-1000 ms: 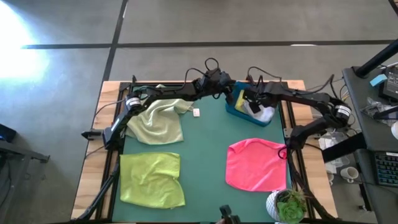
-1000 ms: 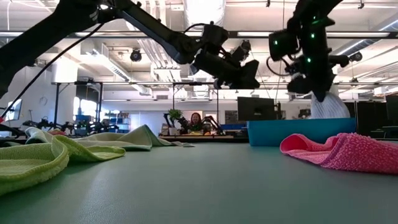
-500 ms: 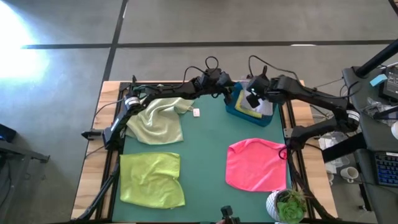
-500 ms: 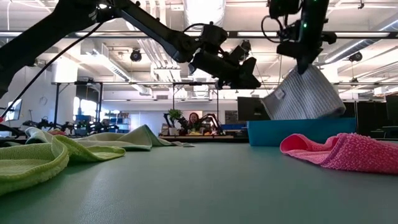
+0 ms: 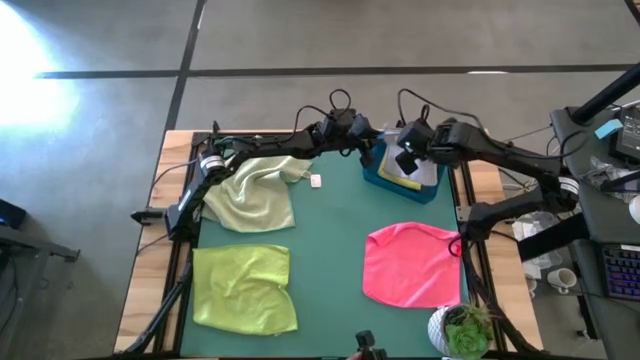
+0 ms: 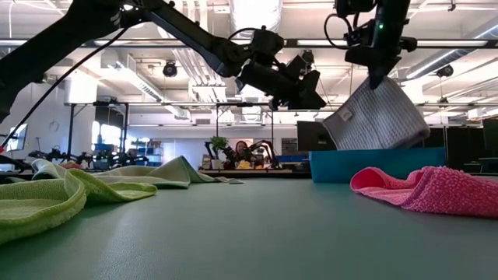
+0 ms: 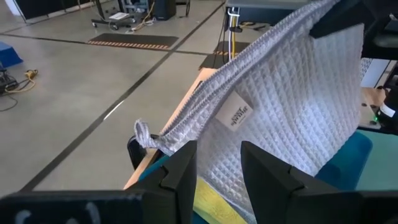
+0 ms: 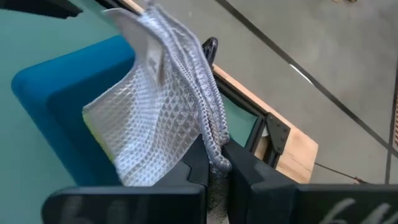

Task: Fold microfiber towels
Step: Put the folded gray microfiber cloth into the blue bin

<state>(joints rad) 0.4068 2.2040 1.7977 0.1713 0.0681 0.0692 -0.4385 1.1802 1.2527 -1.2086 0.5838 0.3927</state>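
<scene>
Right gripper (image 6: 377,74) clamping grey towel (image 6: 377,118) above bin (image 6: 373,164), left gripper (image 7: 217,177) open beside.

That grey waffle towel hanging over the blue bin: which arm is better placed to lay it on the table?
The right arm, probably: its tool is shut on the grey towel, lifted above the blue bin. The left tool is open and empty beside it.

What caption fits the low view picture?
Right gripper lifts grey towel from blue bin; left gripper waits nearby.
</scene>
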